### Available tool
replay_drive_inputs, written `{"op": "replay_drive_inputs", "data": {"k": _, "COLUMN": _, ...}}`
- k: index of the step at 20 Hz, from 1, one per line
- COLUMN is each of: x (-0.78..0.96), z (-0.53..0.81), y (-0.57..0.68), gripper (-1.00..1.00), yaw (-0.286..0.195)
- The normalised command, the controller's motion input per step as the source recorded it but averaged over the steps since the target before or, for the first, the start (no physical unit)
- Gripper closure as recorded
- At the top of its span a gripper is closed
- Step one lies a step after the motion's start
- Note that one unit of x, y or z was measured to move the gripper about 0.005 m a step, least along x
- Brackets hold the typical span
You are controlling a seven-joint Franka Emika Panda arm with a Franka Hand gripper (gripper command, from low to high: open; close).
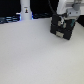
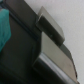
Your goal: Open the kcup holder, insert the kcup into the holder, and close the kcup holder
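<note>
A robot arm reaches down over the kcup holder [image 1: 62, 29], a black boxy drawer unit that stands toward the back of a pale worktop [image 1: 35, 57], on the exterior view's right. The pincer [image 1: 63, 21] sits right at the top of the unit, but the picture is too blurred to tell whether it is wide, narrow or gripping anything. In the wrist view two separate grey metal blocks stand out, lying close against a dark surface that is probably the unit's top or front; a patch of bright green [image 2: 6, 30] at the edge may be the kcup's top, though it is too cropped to be sure, and the kcup cannot be made out in the exterior view. The main risk, as a judgement: the unit is small and stands loose on a smooth surface, so a pull on a drawer front could drag or tip the whole box instead of sliding the tray out. A finger that misses the slot handle could also slip off the front. The worktop is plain, whitish and bare across its near half. Behind it the room is dark, with a tall white bottle-shaped object [image 1: 25, 11] on the exterior view's left.
</note>
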Motion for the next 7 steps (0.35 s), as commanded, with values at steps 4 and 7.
{"op": "replay_drive_inputs", "data": {"k": 4, "x": 0.28, "z": 0.51, "y": 0.03, "gripper": -1.00, "yaw": 0.006}}
{"op": "replay_drive_inputs", "data": {"k": 7, "x": 0.04, "z": 0.00, "y": -0.03, "gripper": -1.00, "yaw": -0.005}}
